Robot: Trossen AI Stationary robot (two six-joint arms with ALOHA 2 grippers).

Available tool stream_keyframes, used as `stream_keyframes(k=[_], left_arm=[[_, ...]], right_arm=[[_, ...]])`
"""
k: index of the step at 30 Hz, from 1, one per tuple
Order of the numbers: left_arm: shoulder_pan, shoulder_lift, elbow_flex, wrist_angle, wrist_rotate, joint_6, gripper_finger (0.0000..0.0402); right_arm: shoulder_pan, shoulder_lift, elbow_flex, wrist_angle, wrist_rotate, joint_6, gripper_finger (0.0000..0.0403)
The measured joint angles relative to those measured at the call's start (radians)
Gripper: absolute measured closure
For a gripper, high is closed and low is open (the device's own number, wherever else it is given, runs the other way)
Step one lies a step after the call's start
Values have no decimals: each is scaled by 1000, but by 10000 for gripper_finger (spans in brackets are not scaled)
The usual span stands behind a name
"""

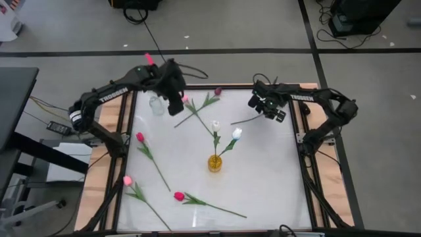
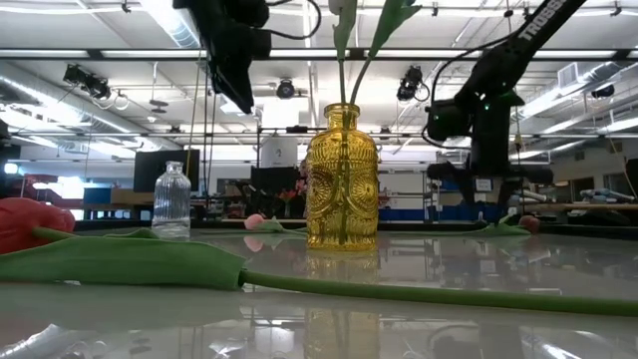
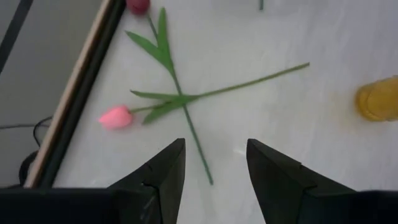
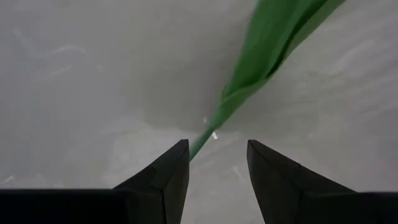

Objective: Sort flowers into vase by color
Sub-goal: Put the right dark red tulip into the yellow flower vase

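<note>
A yellow glass vase (image 1: 215,162) (image 2: 342,179) stands mid-table with two white tulips (image 1: 215,124) upright in it. A clear bottle (image 1: 156,105) (image 2: 171,199) stands far left. My left gripper (image 1: 175,100) (image 3: 214,162) hovers open above a pink tulip (image 3: 115,116) whose stem crosses that of a dark purple tulip (image 1: 218,91) (image 3: 138,6). My right gripper (image 1: 266,108) (image 4: 217,165) is open over a green stem and leaf (image 1: 242,121) (image 4: 267,43) lying on the table. The thin stem end sits between the fingers, and its head is hidden.
Other tulips lie flat on the white table: a red one (image 1: 139,137) at the left, a pink one (image 1: 127,180) near the left front, and a red one (image 1: 178,195) (image 2: 30,224) along the near edge. Wooden rails (image 1: 105,178) border the table.
</note>
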Motion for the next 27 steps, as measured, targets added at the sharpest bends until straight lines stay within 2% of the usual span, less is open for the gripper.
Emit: stream_keyframes(k=[8, 11, 14, 16, 18, 22, 27], left_arm=[[103, 0, 0, 60, 86, 99, 226], [109, 0, 0, 84, 110, 99, 226], [107, 0, 0, 98, 117, 97, 226], [102, 0, 0, 103, 117, 95, 226], [101, 0, 0, 111, 117, 94, 226], [101, 0, 0, 114, 119, 92, 226], [101, 0, 0, 119, 118, 42, 226]], right_arm=[[-28, 74, 3, 7, 0, -29, 245], [-28, 81, 4, 8, 15, -52, 275], [-27, 74, 2, 19, 36, -95, 325], [-27, 61, -1, 29, 64, -132, 368], [-22, 38, -1, 38, 95, -167, 390], [8, -26, -1, 60, 103, -220, 390], [88, -169, -1, 150, 133, -334, 396]])
